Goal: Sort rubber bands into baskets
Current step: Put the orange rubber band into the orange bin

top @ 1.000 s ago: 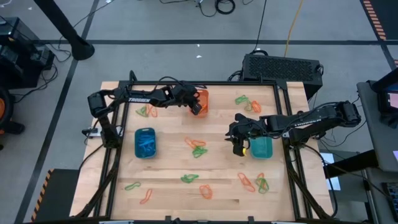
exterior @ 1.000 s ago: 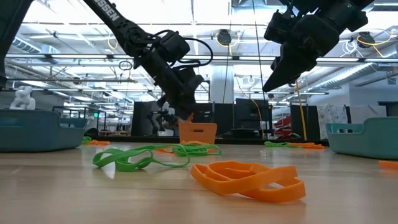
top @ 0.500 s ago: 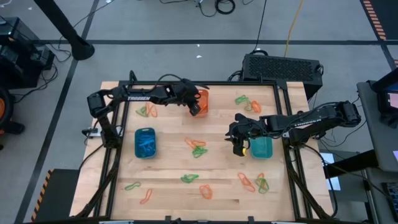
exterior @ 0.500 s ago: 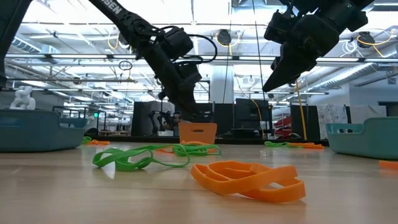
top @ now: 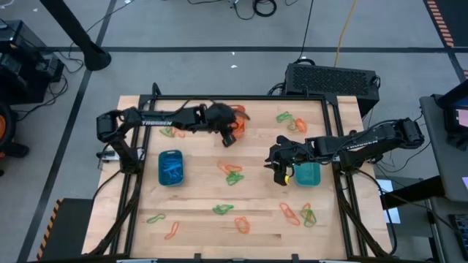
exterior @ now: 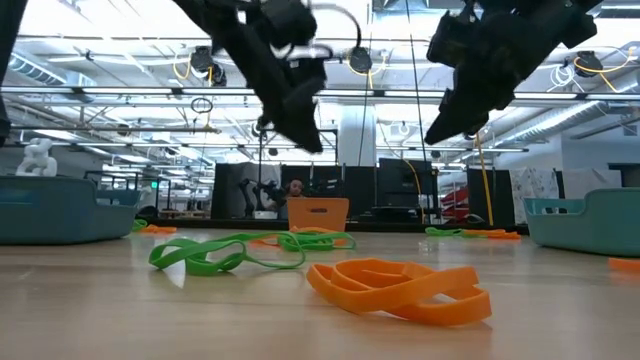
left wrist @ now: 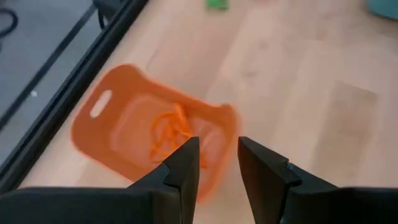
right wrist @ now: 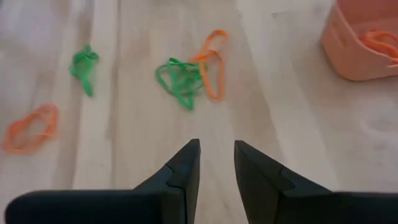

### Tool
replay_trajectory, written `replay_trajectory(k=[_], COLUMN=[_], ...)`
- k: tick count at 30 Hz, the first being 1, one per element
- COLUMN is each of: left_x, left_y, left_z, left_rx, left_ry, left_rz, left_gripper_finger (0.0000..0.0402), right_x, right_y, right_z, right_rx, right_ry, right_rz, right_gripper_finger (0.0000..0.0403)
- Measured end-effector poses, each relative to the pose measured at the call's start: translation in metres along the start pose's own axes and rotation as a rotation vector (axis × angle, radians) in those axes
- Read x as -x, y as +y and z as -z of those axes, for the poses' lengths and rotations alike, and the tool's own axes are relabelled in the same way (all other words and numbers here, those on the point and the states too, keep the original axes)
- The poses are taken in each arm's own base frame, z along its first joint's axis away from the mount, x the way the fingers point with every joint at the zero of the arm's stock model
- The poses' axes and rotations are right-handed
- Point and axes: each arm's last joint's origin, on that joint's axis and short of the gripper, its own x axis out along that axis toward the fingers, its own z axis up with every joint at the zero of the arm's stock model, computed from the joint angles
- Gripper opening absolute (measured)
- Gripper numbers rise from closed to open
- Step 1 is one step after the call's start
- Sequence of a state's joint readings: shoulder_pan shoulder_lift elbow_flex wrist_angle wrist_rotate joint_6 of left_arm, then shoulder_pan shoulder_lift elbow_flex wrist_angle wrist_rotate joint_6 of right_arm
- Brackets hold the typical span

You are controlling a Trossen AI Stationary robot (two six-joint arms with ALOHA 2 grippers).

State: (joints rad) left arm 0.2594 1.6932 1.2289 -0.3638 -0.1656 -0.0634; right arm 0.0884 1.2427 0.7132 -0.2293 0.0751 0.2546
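- Over the far middle of the table, the left gripper (top: pixel 228 136) hangs just above the orange basket (left wrist: pixel 149 134), fingers a little apart with nothing between them. That basket has a few orange bands (left wrist: pixel 172 129) lying inside.
- Just off the basket toward the table's centre sits a tangle of orange and green bands (top: pixel 232 173), nothing covering it.
- Right gripper (top: pixel 281 169) floats up off the wood beside the teal basket (top: pixel 307 174), fingers slightly parted and empty too, pointing at that same tangle.
- Blue basket (top: pixel 170 167) is on the left side, blue bands in it.
- More loose bands: far right corner (top: pixel 291 120), near edge (top: pixel 232 217), plus a big orange one (exterior: pixel 400 288) right up front in the low view.
- Black box (top: pixel 333 79) sits behind the table.
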Motion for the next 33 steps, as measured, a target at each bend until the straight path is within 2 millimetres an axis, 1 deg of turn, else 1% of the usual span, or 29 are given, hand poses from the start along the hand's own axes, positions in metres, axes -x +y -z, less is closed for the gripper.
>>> replay_trajectory(k=[4, 7, 9, 12, 15, 17, 20, 22, 24, 26, 29, 33], left_x=[0.014, 0.017, 0.016, 0.015, 0.019, 0.019, 0.019, 0.015, 0.009, 0.003, 0.002, 0.001], left_y=[-0.035, -0.061, -0.077, -0.097, -0.114, -0.124, -0.132, -0.135, -0.136, -0.138, -0.139, -0.138], left_z=[0.0, 0.007, 0.015, 0.028, 0.034, 0.036, 0.036, 0.034, 0.039, 0.041, 0.044, 0.045], left_rx=[-0.073, -0.116, -0.132, -0.19, -0.31, -0.343, -0.381, -0.389, -0.401, -0.409, -0.42, -0.424], left_ry=[-0.042, -0.095, -0.148, -0.217, -0.329, -0.429, -0.543, -0.602, -0.592, -0.585, -0.559, -0.548], left_rz=[0.001, 0.017, 0.048, 0.098, 0.149, 0.183, 0.215, 0.233, 0.257, 0.275, 0.28, 0.28], left_gripper_finger=[0.0118, 0.0118, 0.0118, 0.0118, 0.0118, 0.0118, 0.0118, 0.0118, 0.0118, 0.0118, 0.0118, 0.0118], right_x=[0.001, 0.002, 0.004, 0.007, 0.013, 0.017, 0.018, 0.017, 0.016, 0.015, 0.014, 0.011], right_y=[0.012, 0.023, 0.032, 0.049, 0.067, 0.078, 0.091, 0.097, 0.103, 0.107, 0.115, 0.124], right_z=[-0.002, 0.0, 0.004, 0.012, 0.023, 0.031, 0.045, 0.052, 0.058, 0.063, 0.07, 0.083], right_rx=[-0.029, -0.061, -0.091, -0.151, -0.236, -0.277, -0.299, -0.279, -0.259, -0.276, -0.336, -0.407], right_ry=[-0.029, -0.02, -0.003, 0.074, 0.187, 0.246, 0.334, 0.378, 0.401, 0.436, 0.504, 0.591], right_rz=[-0.088, -0.149, -0.179, -0.276, -0.384, -0.404, -0.394, -0.388, -0.393, -0.389, -0.399, -0.359], right_gripper_finger=[0.0091, 0.0091, 0.009, 0.0086, 0.0079, 0.0074, 0.0068, 0.0065, 0.0064, 0.0063, 0.0063, 0.0063])
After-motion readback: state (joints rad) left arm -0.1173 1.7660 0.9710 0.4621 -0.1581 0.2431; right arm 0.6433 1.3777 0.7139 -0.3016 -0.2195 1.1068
